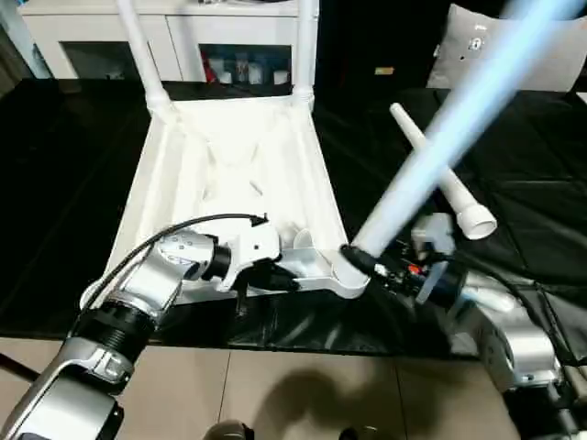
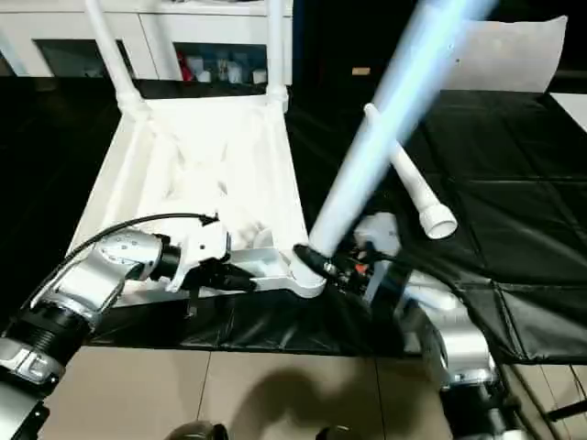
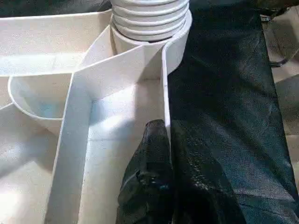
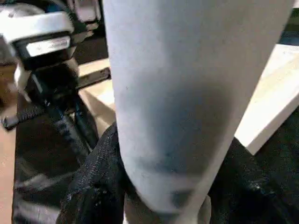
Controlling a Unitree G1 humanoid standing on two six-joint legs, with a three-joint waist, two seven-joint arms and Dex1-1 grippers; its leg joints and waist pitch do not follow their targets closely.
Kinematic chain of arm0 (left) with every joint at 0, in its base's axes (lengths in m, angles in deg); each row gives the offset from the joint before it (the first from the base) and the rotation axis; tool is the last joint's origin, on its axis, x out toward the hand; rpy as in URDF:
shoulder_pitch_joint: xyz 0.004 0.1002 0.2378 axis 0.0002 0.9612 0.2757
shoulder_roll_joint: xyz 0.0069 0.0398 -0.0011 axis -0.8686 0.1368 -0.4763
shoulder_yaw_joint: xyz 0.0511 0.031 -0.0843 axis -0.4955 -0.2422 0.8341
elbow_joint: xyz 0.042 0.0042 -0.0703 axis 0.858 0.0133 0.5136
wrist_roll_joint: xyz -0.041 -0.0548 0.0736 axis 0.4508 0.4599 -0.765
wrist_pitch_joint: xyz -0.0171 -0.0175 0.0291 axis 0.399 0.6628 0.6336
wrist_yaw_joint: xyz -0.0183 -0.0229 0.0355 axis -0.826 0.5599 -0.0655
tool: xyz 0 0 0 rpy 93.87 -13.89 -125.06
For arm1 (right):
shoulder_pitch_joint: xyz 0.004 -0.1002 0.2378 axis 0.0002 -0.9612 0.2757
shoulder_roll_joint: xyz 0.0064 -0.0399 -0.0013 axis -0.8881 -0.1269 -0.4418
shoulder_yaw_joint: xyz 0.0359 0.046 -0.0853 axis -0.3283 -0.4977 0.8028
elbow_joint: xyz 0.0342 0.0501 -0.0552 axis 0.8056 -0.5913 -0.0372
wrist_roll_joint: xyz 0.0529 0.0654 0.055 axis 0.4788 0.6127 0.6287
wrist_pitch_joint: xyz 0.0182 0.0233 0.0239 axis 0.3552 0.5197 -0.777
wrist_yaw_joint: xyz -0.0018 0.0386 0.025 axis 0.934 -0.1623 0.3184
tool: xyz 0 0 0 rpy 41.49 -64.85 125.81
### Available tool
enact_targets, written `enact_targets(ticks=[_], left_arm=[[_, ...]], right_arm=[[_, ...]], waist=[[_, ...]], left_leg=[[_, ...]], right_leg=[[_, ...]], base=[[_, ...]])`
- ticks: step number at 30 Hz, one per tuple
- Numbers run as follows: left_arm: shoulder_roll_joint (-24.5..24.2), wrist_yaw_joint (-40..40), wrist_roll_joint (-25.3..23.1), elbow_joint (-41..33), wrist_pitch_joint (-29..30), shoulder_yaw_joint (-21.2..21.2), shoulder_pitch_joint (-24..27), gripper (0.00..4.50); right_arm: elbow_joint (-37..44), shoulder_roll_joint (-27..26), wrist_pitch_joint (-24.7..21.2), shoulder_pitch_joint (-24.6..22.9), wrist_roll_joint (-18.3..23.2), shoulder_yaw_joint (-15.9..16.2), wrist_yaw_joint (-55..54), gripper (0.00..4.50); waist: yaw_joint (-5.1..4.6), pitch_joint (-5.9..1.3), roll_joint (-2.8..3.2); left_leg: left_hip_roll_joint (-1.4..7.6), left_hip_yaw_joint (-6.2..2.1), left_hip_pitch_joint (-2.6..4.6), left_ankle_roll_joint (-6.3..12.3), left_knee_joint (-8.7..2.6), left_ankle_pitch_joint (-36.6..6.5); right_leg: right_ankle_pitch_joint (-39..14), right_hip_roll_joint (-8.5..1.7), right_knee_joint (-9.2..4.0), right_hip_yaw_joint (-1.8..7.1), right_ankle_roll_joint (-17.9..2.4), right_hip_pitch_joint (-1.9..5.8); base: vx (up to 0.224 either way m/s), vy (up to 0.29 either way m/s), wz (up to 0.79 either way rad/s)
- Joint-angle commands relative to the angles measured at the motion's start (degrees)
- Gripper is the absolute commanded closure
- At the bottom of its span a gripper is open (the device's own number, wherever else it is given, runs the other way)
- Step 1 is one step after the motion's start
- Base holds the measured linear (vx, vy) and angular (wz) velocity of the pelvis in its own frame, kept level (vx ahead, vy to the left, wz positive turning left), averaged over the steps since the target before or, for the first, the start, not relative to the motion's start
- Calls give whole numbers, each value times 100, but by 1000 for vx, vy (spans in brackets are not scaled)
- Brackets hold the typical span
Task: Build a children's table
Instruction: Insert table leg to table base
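The left claw (image 3: 164, 154) is pinched on the near rim of the overturned tabletop (image 1: 229, 156). The right claw (image 1: 359, 259) clamps a leg (image 1: 440, 137) standing tilted in the corner socket (image 1: 344, 275), leaning toward two o'clock.

text: none legible | labels: none readable | possibly a label on the left tool (image 4: 44, 45), too blurred to read
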Motion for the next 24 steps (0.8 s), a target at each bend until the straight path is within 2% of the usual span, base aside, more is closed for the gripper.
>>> enact_targets(ticks=[1, 3, 4, 6, 7, 8, 9, 10, 11, 12, 13, 18, 19, 20, 21, 24], left_arm=[[-184, -57, -134, -9, -136, 24, -234, 450], [-208, -104, -147, -2, -162, 10, -254, 450], [-208, -104, -147, -2, -162, 10, -254, 450], [-227, -166, -168, 66, -218, -2, -312, 450], [-243, -241, -188, 165, -298, -17, -389, 450], [-247, -250, -198, 184, -315, -22, -404, 450], [-260, -276, -233, 243, -368, -41, -454, 450], [-272, -298, -259, 278, -410, -55, -489, 450], [-277, -317, -301, 415, -501, -67, -610, 450], [-280, -347, -307, 487, -538, -72, -677, 450], [-289, -370, -308, 512, -555, -75, -709, 450], [-339, -339, -415, 929, -750, -59, -995, 450], [-375, -358, -398, 936, -731, -29, -987, 450], [-395, -370, -383, 916, -706, -12, -969, 450], [-430, -392, -342, 840, -639, 22, -912, 450], [-530, -416, -111, 410, -294, 193, -554, 450]], right_arm=[[-726, 283, -497, -261, -724, 325, 16, 261], [-740, 333, -609, -136, -760, 446, 124, 261], [-740, 333, -609, -136, -760, 446, 124, 261], [-769, 429, -773, -23, -755, 653, 370, 261], [-842, 486, -801, 56, -844, 856, 537, 261], [-862, 476, -799, 72, -852, 866, 541, 261], [-927, 444, -791, 123, -876, 899, 550, 261], [-968, 408, -797, 157, -877, 916, 553, 261], [-1079, 317, -849, 261, -847, 944, 575, 261], [-1109, 294, -851, 295, -858, 977, 595, 261], [-1108, 285, -850, 301, -868, 1001, 605, 261], [-1163, 168, -906, 391, -854, 1057, 561, 261], [-1156, 125, -920, 390, -833, 1044, 500, 261], [-1146, 108, -928, 385, -827, 1038, 473, 261], [-1133, 75, -938, 374, -824, 1025, 412, 261], [-1164, -97, -997, 355, -871, 910, -13, 261]], waist=[[-27, -231, 45], [-27, -225, 39], [-32, -209, 15], [-43, -209, 29], [-57, -168, 4], [-51, -182, 14], [-43, -160, 3], [-42, -155, -29], [-57, -117, -59], [-56, -120, -44], [-51, -108, -59], [-51, -84, -63], [-61, -67, -65], [-56, -69, -40], [-67, -58, -54], [-104, -42, -45]], left_leg=[[287, -91, -7, 186, -497, -2179], [287, -83, 16, 198, -490, -2242], [287, -90, -3, 203, -499, -2237], [288, -99, -18, 215, -509, -2229], [280, -94, -2, 228, -511, -2282], [282, -89, 13, 238, -505, -2265], [285, -73, 17, 263, -511, -2208], [297, -68, 12, 273, -526, -2129], [280, -69, -25, 309, -547, -2105], [278, -79, -29, 299, -549, -2111], [279, -77, -8, 290, -554, -2074], [305, -79, -16, 303, -588, -1935], [320, -94, -26, 255, -602, -2023], [329, -100, -22, 238, -607, -2051], [333, -96, -18, 222, -615, -2117], [335, -115, -46, 170, -635, -2226]], right_leg=[[-2968, -398, -614, 338, -857, 166], [-3064, -411, -635, 349, -845, 139], [-3076, -409, -633, 347, -840, 141], [-3069, -398, -622, 338, -822, 144], [-3173, -394, -644, 347, -795, 115], [-3158, -401, -650, 356, -799, 109], [-3051, -402, -650, 371, -840, 87], [-2928, -407, -649, 374, -869, 101], [-2970, -386, -651, 356, -854, 104], [-3062, -397, -646, 350, -823, 119], [-3183, -413, -674, 356, -765, 103], [-2977, -409, -669, 365, -834, 104], [-2942, -422, -652, 363, -875, 114], [-2921, -429, -641, 368, -891, 113], [-2934, -432, -650, 376, -906, 101], [-3010, -441, -642, 374, -909, 111]], base=[[0, 0, 0], [0, 0, 0], [0, 0, 0], [0, 0, 0], [0, 0, 0], [0, 0, 0], [0, 0, 0], [0, 0, 0], [0, 0, 0], [0, 0, 0], [0, 0, 0], [0, 0, 0], [0, 0, 0], [0, 0, 0], [0, 0, 0], [0, 0, 0]])
